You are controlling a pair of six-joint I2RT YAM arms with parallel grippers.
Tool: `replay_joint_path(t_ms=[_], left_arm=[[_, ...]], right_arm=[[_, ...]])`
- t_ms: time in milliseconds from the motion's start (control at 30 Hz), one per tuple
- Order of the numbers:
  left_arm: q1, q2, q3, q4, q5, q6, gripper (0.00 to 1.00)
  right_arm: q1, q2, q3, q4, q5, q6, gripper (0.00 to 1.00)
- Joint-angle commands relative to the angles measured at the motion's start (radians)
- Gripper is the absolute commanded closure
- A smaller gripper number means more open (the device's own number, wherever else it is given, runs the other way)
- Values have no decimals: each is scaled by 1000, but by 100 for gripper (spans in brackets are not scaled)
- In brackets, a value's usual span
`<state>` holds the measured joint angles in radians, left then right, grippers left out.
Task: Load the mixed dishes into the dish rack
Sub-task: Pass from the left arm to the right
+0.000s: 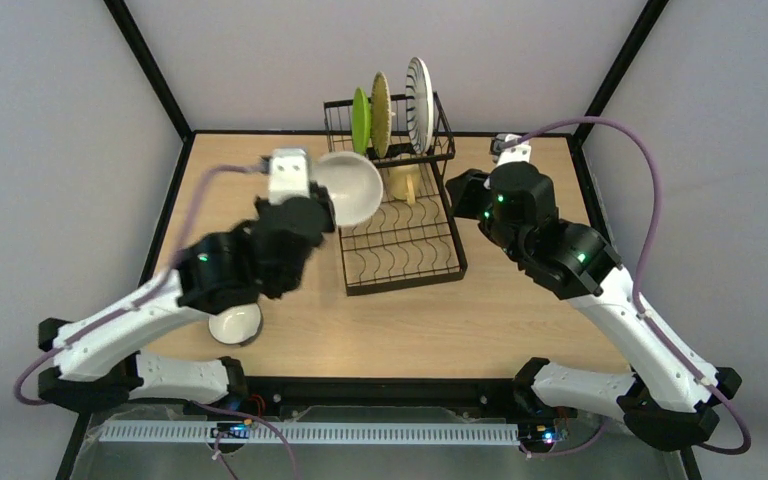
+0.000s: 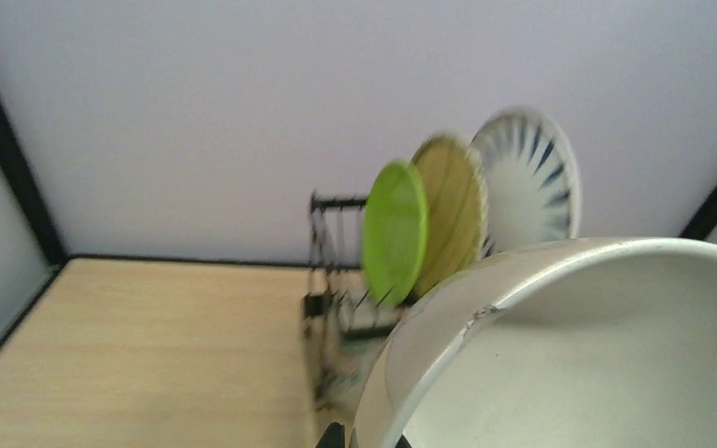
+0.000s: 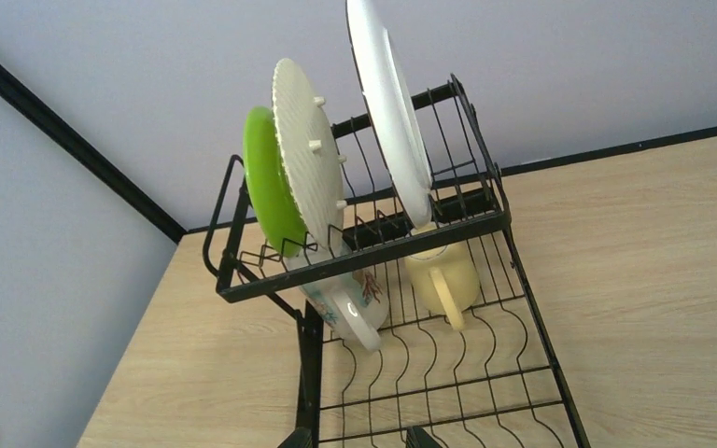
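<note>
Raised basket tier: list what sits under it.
A pale yellow mug and a white flower-printed cup rest on the lower tray. The raised tier covers their far ends.

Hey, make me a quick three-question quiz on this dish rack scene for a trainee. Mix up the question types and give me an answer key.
1. Multiple choice: among the three plates standing in the raised tier of the dish rack, where is the woven bamboo plate? A) leftmost B) middle C) rightmost
2. True or false: the left gripper is shut on a white bowl.
3. Short answer: how many bowls sit on the table, outside the rack?

Key: 1 B. 2 True. 3 One, the second bowl, on the table's left side.
</note>
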<state>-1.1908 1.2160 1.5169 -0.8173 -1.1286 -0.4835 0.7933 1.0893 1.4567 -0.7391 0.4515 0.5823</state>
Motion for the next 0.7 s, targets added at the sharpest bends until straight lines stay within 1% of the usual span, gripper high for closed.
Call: replay_joint_path(t_ms=[0,133,233,333,400,467,667], left_arm=[[66,9,82,289,327,100,98],[77,21,85,336,460,200,98],[98,39,83,366,591,284,98],[99,68,94,373,666,406,98],[99,82,93,382,674,473,98],[99,85,77,413,651,560,98],[103,85,25,565,575,713,98]], right_arm=[[5,2,38,-31,12,-23,44],[5,-13,25,17,-55,-78,45],[4,-37,4,63,-107,-151,45],[5,-61,0,93,-136,-206,45],[5,-73,21,87,-145,-218,45],[4,-72,52,59,-152,-219,45],[5,-69,110,-39,-175,-198,46]])
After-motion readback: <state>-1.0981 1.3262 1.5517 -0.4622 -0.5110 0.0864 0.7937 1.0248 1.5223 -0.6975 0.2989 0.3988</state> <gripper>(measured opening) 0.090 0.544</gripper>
